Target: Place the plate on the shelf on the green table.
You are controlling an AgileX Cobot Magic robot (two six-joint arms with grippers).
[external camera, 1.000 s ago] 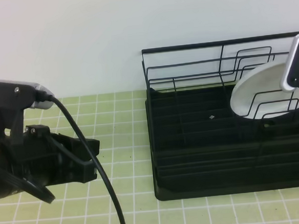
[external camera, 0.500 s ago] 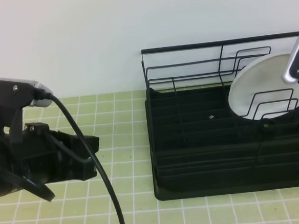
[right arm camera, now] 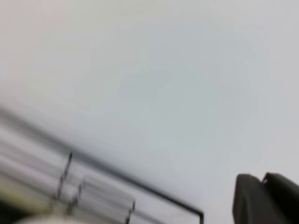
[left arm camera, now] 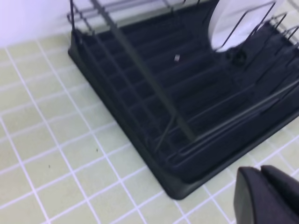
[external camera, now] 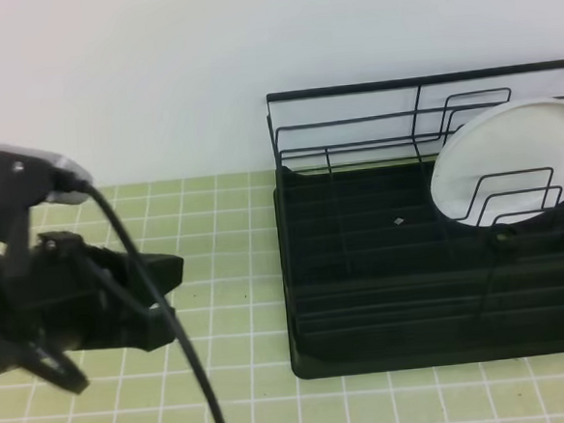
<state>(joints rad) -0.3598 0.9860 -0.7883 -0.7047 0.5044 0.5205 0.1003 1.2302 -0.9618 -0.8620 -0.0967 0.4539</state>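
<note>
The white plate [external camera: 511, 162] stands on edge in the right end of the shelf [external camera: 363, 264], a black wire rack, propped between the wire dividers and the back rail. Nothing touches it. The left wrist view catches the plate [left arm camera: 233, 18] at the top, beyond the shelf [left arm camera: 187, 93]. My left gripper [external camera: 175, 272] hovers shut and empty over the green table [external camera: 226, 235], left of the rack; its tips [left arm camera: 260, 170] show closed at the bottom right. My right gripper [right arm camera: 264, 179] is outside the high view; its fingertips look pressed together, holding nothing, facing the white wall.
A black cable [external camera: 164, 326] hangs from the left arm over the tiles. A plain white wall [external camera: 156, 75] rises behind the rack. The rack's wire rail [right arm camera: 140, 193] shows blurred low in the right wrist view.
My right gripper let go of the plate, drew away out of the high view and closed. The plate settled more upright in the rack. The left arm drifted slightly left.
</note>
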